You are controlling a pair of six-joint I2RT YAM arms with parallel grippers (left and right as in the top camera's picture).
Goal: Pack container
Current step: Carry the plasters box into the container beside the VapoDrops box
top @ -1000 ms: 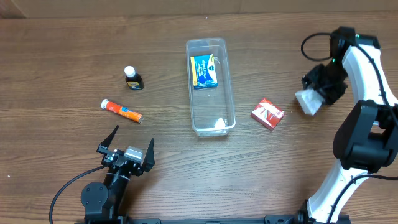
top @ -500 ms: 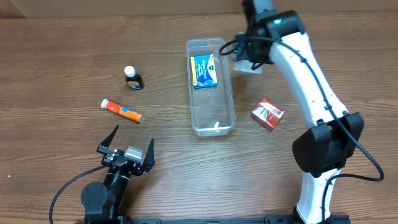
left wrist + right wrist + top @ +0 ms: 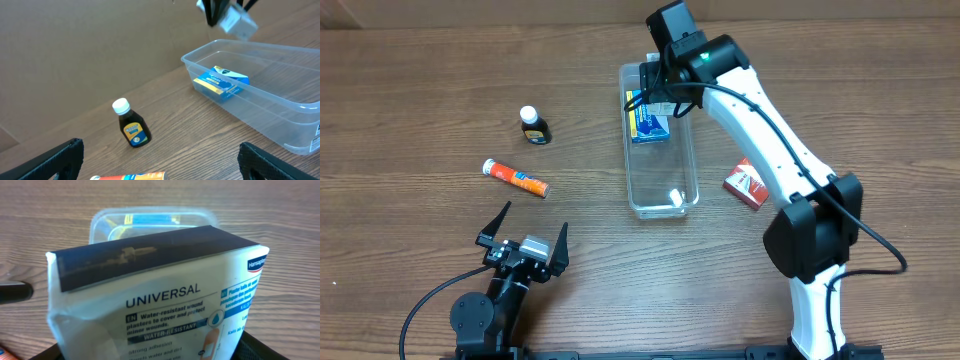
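Note:
The clear plastic container [image 3: 693, 150] lies lengthwise at the table's middle, with a blue box [image 3: 648, 115] in its far half. My right gripper [image 3: 658, 85] is shut on a white plaster box [image 3: 150, 295] and holds it above the container's far end. The left wrist view shows that box [image 3: 236, 21] hanging over the container [image 3: 240, 86] and the blue box [image 3: 221, 82]. In the right wrist view the container's end [image 3: 150, 216] shows behind the box. My left gripper [image 3: 523, 245] is open and empty near the front edge.
A small dark bottle with a white cap [image 3: 534, 127] stands left of the container. An orange tube [image 3: 516, 178] lies nearer the front left. A red box [image 3: 750, 185] lies right of the container, under my right arm.
My right arm has swung from the table's right side leftwards to above the container's far end, carrying the white box. The left arm has not moved.

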